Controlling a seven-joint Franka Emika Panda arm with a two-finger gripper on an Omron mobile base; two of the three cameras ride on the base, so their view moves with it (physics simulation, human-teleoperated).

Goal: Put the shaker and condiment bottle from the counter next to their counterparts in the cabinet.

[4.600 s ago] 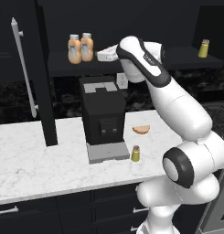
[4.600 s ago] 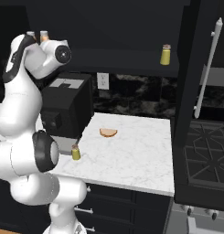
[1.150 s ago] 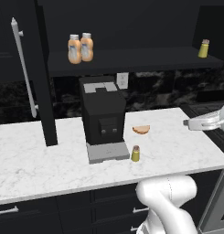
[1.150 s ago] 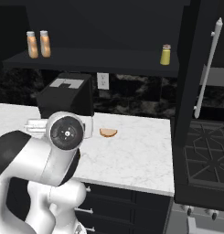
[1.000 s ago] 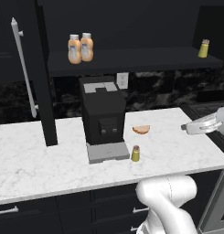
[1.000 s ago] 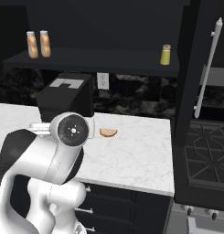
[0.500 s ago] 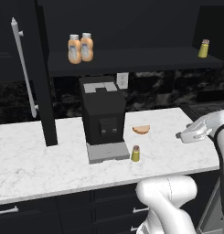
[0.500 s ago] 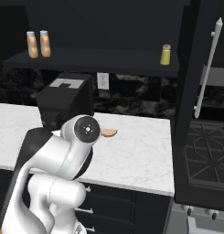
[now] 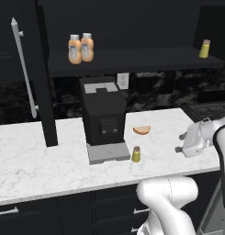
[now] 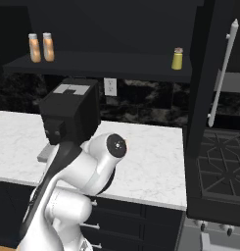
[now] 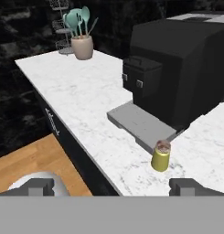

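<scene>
Counter [image 9: 36,160]: white marble pattern, grey veins, smooth. Coffee machine [image 9: 104,117]: matt black, grey tray. Cabinet [image 9: 132,62] shelf: matt black; bar handle [image 9: 23,64] silvery metal. Floor [image 11: 26,164]: wood planks. Shaker [image 11: 161,156]: smooth yellow-green.

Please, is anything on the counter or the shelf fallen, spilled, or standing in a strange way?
Nothing stands out. The shaker stands upright on the counter beside the coffee machine, and the two orange bottles stand upright on the shelf.

We see our arm folded low, elbow bent near the base, forearm out to the right. The hand [image 9: 181,143] hangs empty, its fingers [image 11: 186,187] spread wide apart.
</scene>
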